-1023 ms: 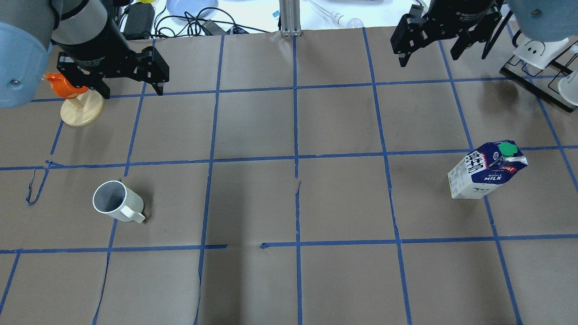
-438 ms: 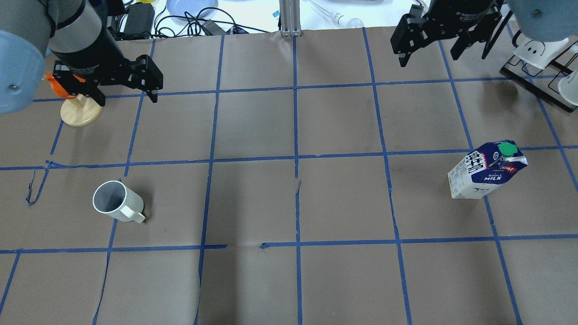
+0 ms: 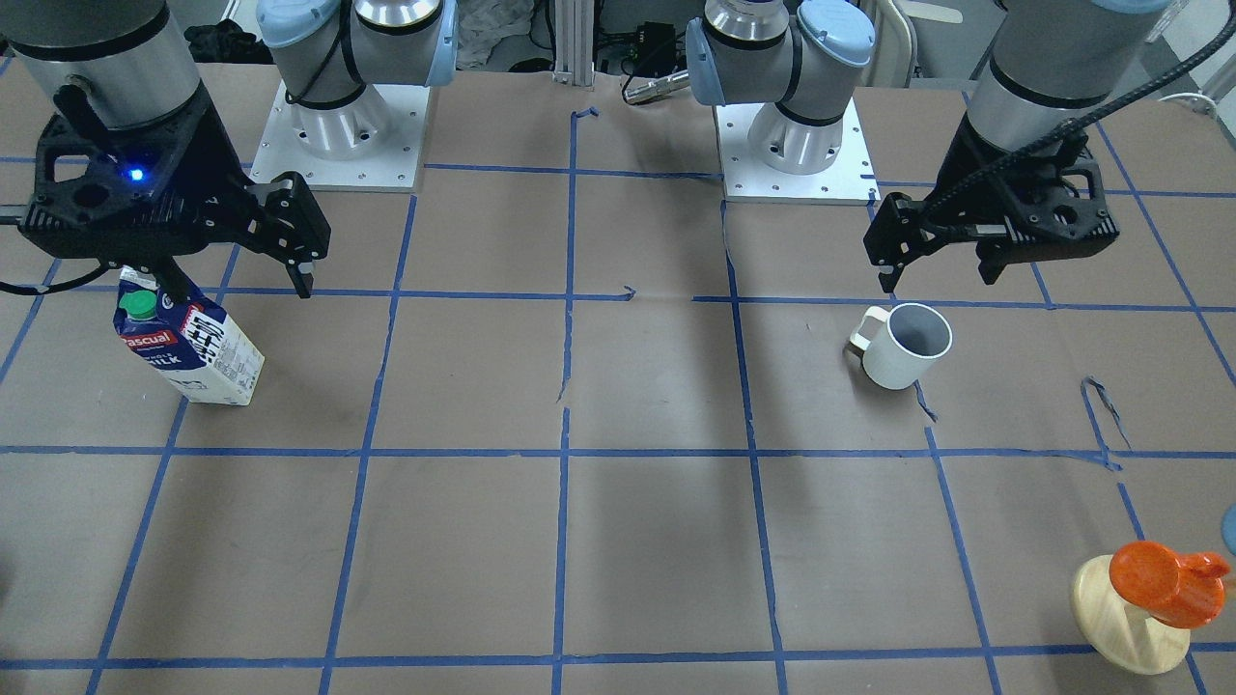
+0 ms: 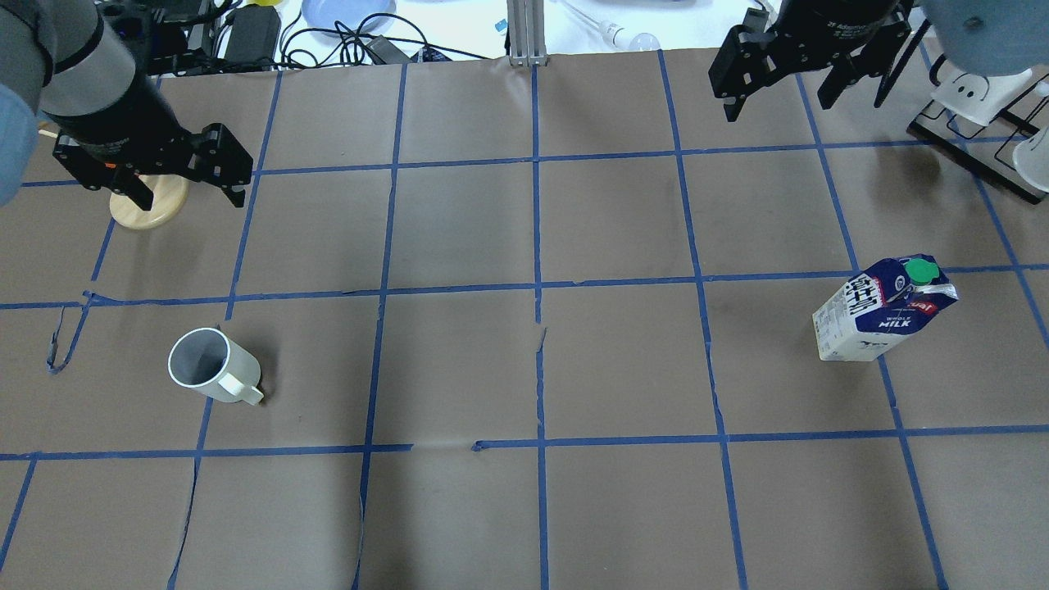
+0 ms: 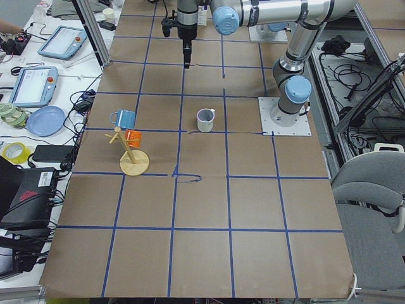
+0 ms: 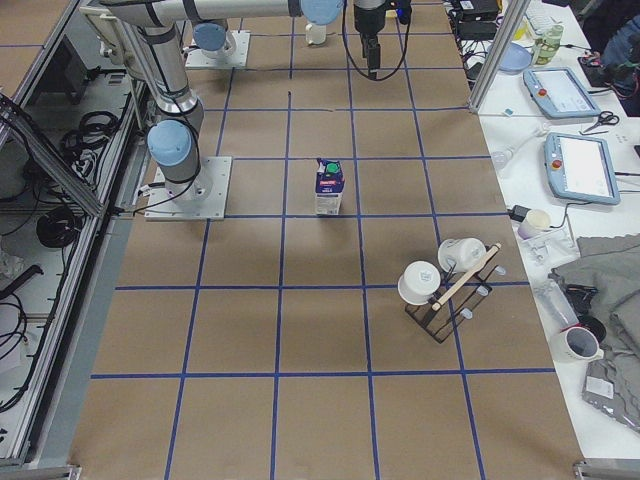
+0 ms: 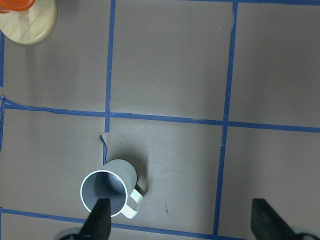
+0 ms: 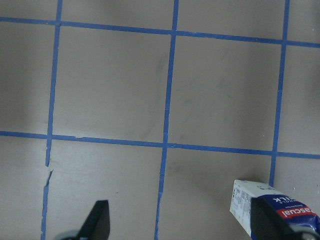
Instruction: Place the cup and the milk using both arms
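Observation:
The white cup [image 4: 211,375] stands upright on the table's left half, handle toward the centre; it also shows in the front view [image 3: 906,345] and low left in the left wrist view [image 7: 109,193]. My left gripper [image 4: 190,195] is open and empty, hovering well above the table near the cup [image 3: 937,278]. The milk [image 4: 885,310] stands upright on the right half, green cap up [image 3: 188,343]. My right gripper [image 4: 777,105] is open and empty, high above the table beside the carton [image 3: 241,288]. A corner of the carton shows in the right wrist view [image 8: 270,207].
An orange cup on a wooden stand [image 4: 147,205] sits at the far left, partly behind my left gripper. A black rack with white mugs [image 4: 983,106] stands at the far right. Cables and a blue plate [image 4: 348,12] lie beyond the far edge. Blue tape lines grid the brown paper.
My left gripper has moved left in the overhead view and now covers more of the orange cup's stand. The right arm, cup and milk have not moved.

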